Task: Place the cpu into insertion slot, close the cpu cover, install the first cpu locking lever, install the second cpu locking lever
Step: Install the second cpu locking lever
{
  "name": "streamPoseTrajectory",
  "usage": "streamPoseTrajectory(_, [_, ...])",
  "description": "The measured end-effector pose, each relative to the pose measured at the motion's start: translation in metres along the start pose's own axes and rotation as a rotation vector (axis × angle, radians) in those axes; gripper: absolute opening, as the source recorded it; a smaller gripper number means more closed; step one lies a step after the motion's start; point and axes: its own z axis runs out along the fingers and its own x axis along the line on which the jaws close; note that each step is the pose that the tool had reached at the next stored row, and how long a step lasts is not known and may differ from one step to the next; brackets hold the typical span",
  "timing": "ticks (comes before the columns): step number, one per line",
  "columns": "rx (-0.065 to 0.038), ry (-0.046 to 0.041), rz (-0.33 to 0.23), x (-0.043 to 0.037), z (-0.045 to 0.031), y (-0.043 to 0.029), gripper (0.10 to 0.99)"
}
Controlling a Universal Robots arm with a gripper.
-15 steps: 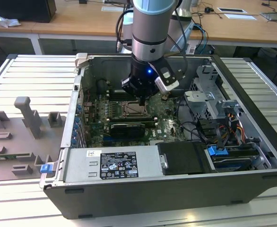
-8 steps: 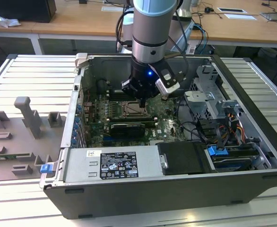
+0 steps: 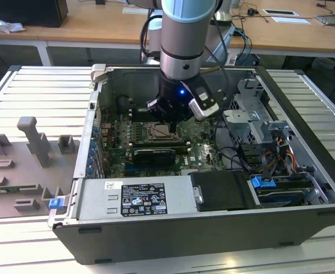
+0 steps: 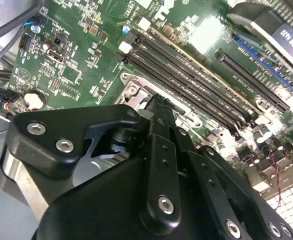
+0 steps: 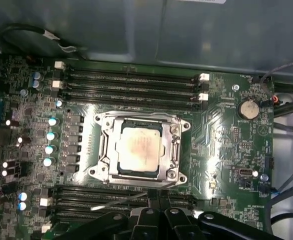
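In the first wrist view the cpu [image 5: 139,147] lies flat in the insertion slot [image 5: 95,172], silver top facing up. The cpu cover [image 5: 115,150] lies down over it, framing the chip through its square cut-out. A thin metal locking lever [image 5: 120,200] sticks out at a slant from the socket's edge nearest the gripper. My gripper [image 5: 154,196] hovers at that edge with its black fingers together and nothing between them, their tips at the lever's inner end. In the second wrist view the gripper [image 4: 159,102] reaches a corner of the slot [image 4: 133,90]. The exterior view shows the gripper [image 3: 166,123] directly over the cpu [image 3: 162,132].
Black memory slots [image 5: 131,82] run along both sides of the socket. A graphics card [image 3: 153,155] sits just in front of it. The open case wall [image 3: 93,120], a power supply [image 3: 136,200], a drive cage [image 3: 250,114] and cables [image 3: 270,162] hem in the board.
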Motion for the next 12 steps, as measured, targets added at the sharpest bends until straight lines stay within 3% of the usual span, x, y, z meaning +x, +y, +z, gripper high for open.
streamPoseTrajectory(4, [-0.002, -0.0001, 0.0, 0.0004, 0.0011, -0.0049, 0.106])
streamPoseTrajectory(6, [-0.007, -0.0006, 0.0, 0.0006, 0.0017, -0.007, 0.106])
streamPoseTrajectory(7, [-0.023, -0.0018, 0.0, 0.0008, 0.0022, -0.0093, 0.106])
streamPoseTrajectory(9, [-0.04, -0.0031, 0.001, 0.001, 0.003, -0.0113, 0.106])
streamPoseTrajectory(12, [-0.046, -0.0036, 0.001, 0.0067, 0.0064, -0.0131, 0.106])
